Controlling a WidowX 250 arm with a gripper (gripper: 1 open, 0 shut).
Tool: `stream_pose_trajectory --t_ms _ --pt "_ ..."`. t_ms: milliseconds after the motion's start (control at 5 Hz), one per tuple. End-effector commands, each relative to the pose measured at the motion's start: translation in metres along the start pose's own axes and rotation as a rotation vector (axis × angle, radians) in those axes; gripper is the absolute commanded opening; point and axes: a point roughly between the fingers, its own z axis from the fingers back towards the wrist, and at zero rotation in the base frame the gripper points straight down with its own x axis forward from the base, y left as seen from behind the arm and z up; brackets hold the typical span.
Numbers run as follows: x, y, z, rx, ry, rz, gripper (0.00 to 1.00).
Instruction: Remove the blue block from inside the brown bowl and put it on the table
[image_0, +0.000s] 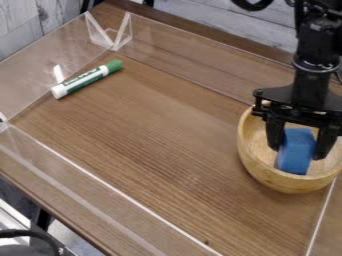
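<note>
Camera view shows, at the lower left corner, some black part (30, 240), cut by the picture edge. To the right of it and much higher, a green and white marker (87, 79) lies slanted on the brown table (147, 135); if it carries a label, the print is too small to read. Next comes a clear acrylic piece (112, 30) near the far edge. At the right side stands the brown bowl (254, 165), and the blue block (297, 153) is inside it. Black gripper (297, 138) reaches into the bowl from above, its two fingers clamped on the block, one at each side.
</note>
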Motion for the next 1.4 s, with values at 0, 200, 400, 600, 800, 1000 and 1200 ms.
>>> stream_pose_trajectory --t_ms 0,200,400,600,800,1000,1200 --pt "0.0093 -0.0055 0.0278 -0.049 -0.075 -0.004 0.00" --pt "0.0084 -0.0046 0.0288 -0.048 -0.072 -0.009 0.00" --pt "0.0074 -0.0036 0.0299 -0.046 -0.069 -0.013 0.00" --pt "0.0064 -0.0026 0.0312 -0.045 -0.067 -0.018 0.00" --pt "0.0056 -0.0014 0.0320 -0.043 -0.065 -0.022 0.00" --pt "0.0047 -0.0002 0.0328 -0.042 -0.062 -0.027 0.00" --pt "0.0036 0.0009 0.0340 -0.040 -0.060 -0.032 0.00"
